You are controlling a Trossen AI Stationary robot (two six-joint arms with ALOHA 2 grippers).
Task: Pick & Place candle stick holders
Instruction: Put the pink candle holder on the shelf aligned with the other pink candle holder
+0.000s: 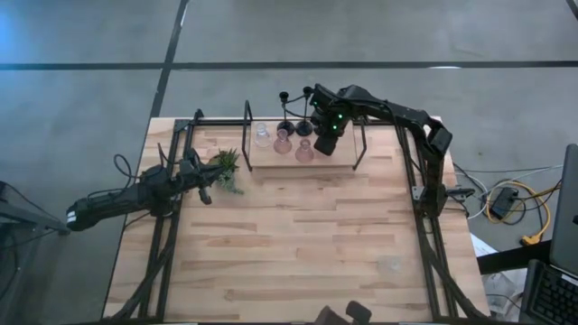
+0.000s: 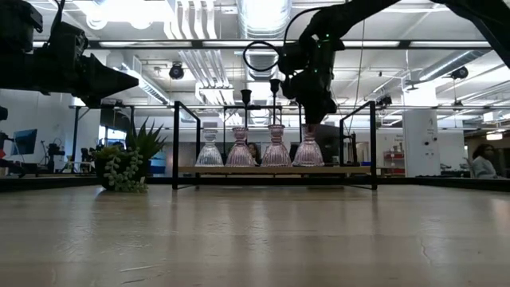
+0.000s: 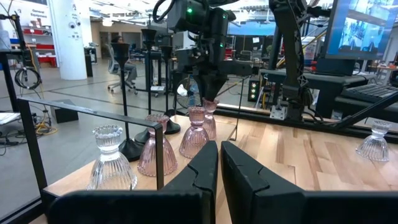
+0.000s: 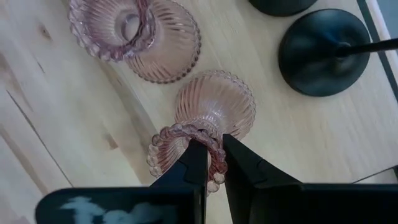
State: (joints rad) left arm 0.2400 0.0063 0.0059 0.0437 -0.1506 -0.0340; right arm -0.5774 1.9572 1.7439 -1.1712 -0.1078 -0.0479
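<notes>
We hold the right pincer (image 4: 208,163) clamped on the rim of a pink holder (image 4: 214,112) standing on the rack (image 1: 359,155) at the table's (image 1: 298,244) far edge; we release gently, retreat vertically, avoiding the black holders (image 4: 323,50); left pincer (image 3: 219,163) together, near the plant (image 1: 226,167).

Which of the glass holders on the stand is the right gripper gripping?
The pink glass holder at the right end of the row in the low view. The right gripper is clamped on its scalloped rim; the other two pink ones and the clear one stand untouched.
</notes>
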